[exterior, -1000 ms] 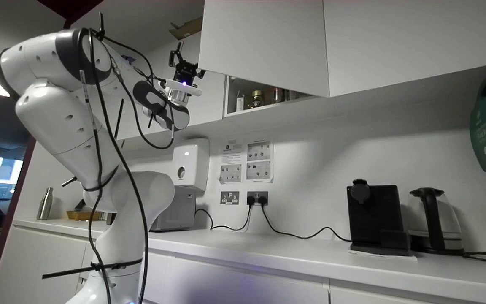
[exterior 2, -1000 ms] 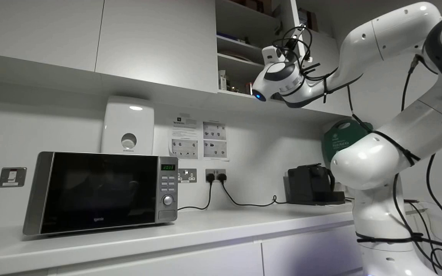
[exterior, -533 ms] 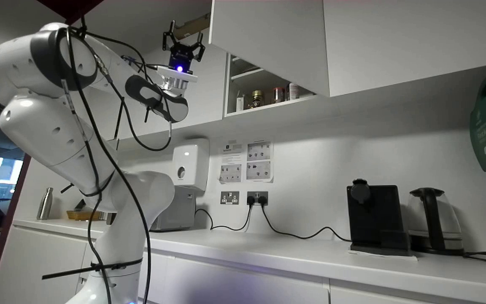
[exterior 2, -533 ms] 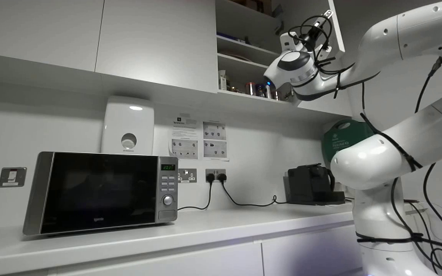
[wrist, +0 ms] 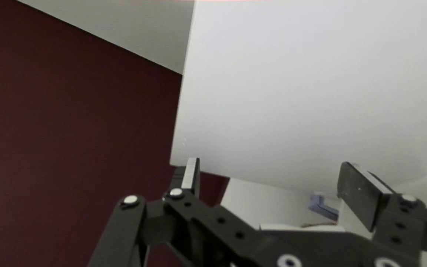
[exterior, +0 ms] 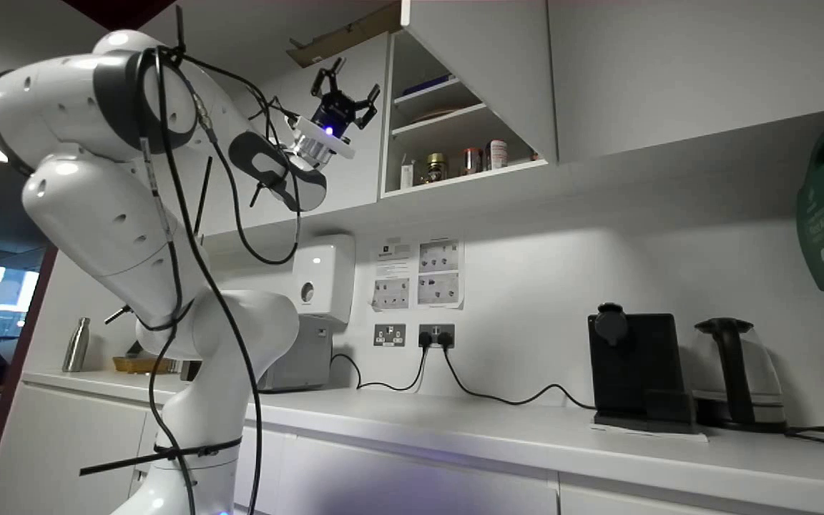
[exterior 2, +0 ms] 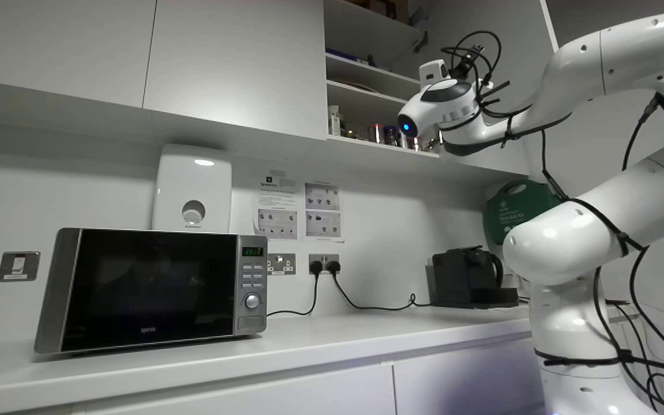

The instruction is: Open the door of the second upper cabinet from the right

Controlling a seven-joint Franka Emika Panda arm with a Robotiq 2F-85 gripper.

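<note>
"In an exterior view, that flat white door stands open, jars inside the cabinet."

"In an exterior view, 'igenix' on the microwave, 'First Aid Kit' on the green case."

"And the gripper?"

"Wrist view: jaws wide apart, holding nothing, smooth door beyond."

Smooth white arm with dark grey bands, long black cables, black jaws with silvery screws

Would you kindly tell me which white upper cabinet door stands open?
The door jutting outward, exposing shelves and jars; the neighbouring upper doors on both sides sit shut.
</note>
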